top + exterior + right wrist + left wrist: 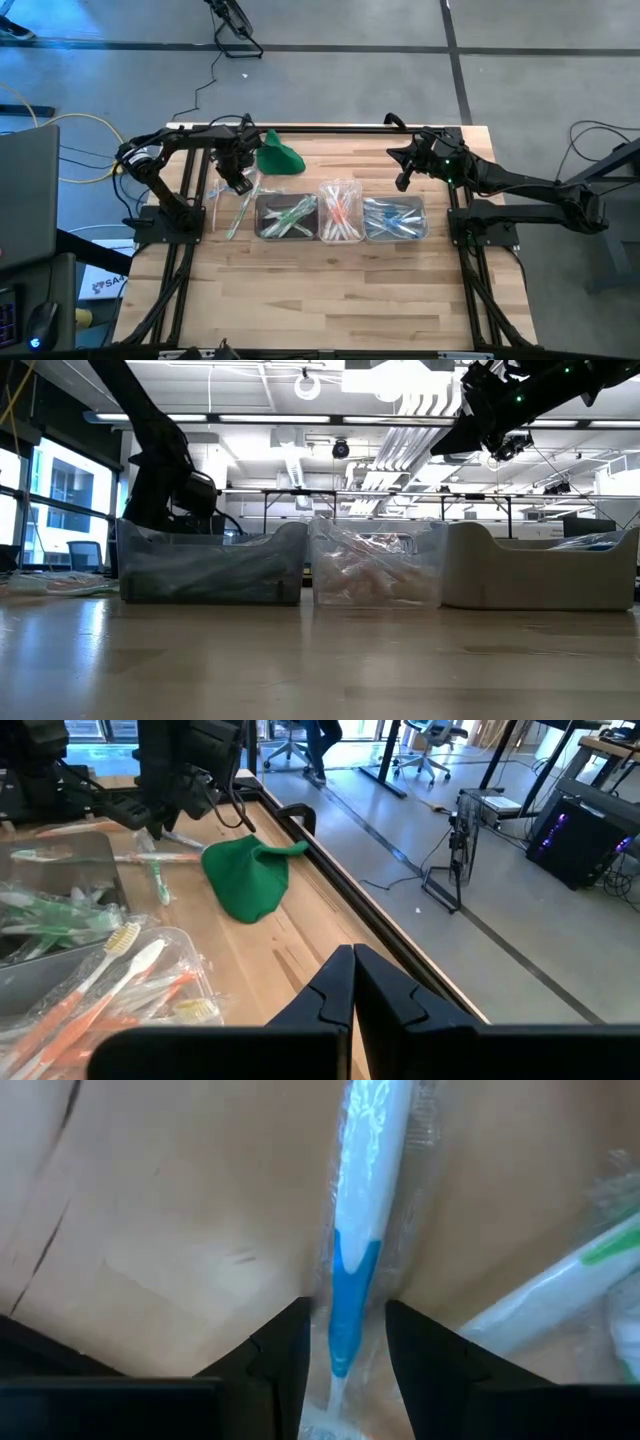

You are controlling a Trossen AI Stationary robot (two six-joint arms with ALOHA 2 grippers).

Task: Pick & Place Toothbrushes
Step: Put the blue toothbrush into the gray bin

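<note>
A blue-and-white toothbrush in a clear wrapper lies flat on the wooden table, left of the tubs. My left gripper points down over it, open, one finger on each side of its blue part; I see no touch. A green-and-white toothbrush lies beside it. In the high view my left gripper stands over the loose toothbrushes. My right gripper is shut on nothing, held above the table's far right.
Three tubs stand in a row: green toothbrushes, orange-pink ones, blue ones. A green cloth lump lies near the far edge beside my left arm. Bare wood spans the near half of the table.
</note>
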